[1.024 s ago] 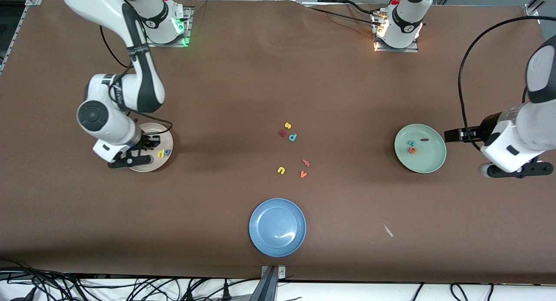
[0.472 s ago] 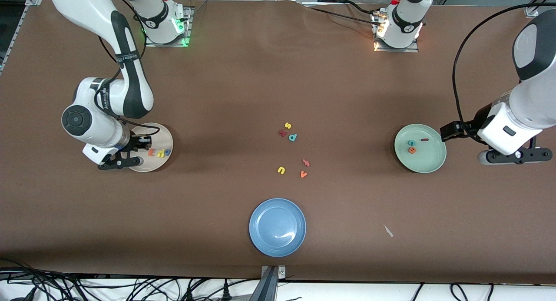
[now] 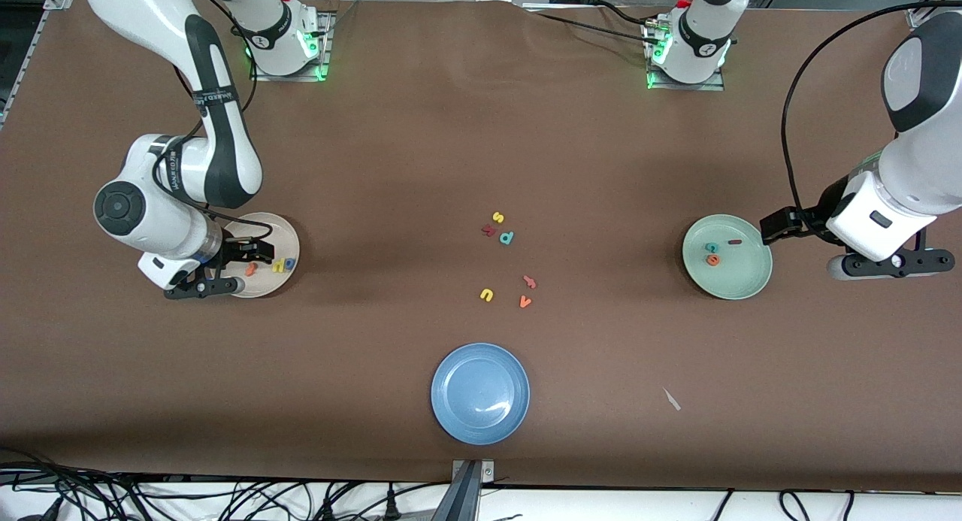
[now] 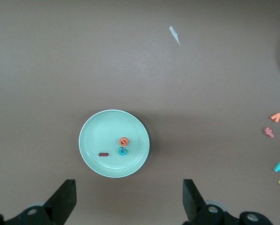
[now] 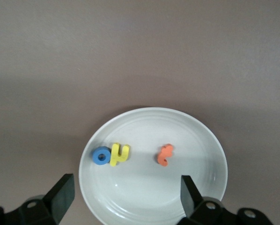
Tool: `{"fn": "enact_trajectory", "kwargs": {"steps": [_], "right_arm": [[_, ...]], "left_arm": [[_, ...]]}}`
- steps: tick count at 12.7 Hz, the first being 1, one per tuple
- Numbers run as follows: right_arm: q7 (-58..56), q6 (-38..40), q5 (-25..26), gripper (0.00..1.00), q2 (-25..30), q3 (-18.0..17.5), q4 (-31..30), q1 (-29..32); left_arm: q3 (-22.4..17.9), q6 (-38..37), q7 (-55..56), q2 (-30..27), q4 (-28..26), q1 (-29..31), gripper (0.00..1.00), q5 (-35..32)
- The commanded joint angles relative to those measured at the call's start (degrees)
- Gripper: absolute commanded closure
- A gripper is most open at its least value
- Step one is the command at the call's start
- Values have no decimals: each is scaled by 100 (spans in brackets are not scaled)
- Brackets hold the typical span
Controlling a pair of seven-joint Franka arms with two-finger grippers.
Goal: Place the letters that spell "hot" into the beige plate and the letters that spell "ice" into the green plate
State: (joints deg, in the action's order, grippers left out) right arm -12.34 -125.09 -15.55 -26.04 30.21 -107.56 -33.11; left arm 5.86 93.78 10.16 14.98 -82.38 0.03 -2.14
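A: What sits on the brown surface (image 3: 391,168)?

B: A blue plate (image 3: 480,393) nearest the front camera. Mid-surface, a yellow s (image 3: 497,217), a teal letter (image 3: 507,237) and a dark red piece (image 3: 488,231) cluster; nearer lie a yellow u (image 3: 486,295), an orange v (image 3: 525,301) and a pinkish letter (image 3: 529,282). A white scrap (image 3: 671,399) too.

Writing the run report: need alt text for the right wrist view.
A beige plate holds a blue o, a yellow h and an orange t, seen past the open right gripper above it.
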Motion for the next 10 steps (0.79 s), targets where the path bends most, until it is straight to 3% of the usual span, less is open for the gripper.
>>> {"fn": "enact_trajectory", "kwargs": {"steps": [1, 6, 10], "right_arm": [[248, 913, -150, 0, -51, 29, 804, 155], [785, 3268, -106, 0, 90, 433, 2456, 182], [804, 3684, -106, 0, 405, 539, 3012, 182]], "left_arm": [[-14, 79, -102, -171, -94, -3, 0, 82], [3, 79, -94, -189, -6, -11, 0, 82], [-14, 26, -58, -189, 319, -3, 0, 91]]}}
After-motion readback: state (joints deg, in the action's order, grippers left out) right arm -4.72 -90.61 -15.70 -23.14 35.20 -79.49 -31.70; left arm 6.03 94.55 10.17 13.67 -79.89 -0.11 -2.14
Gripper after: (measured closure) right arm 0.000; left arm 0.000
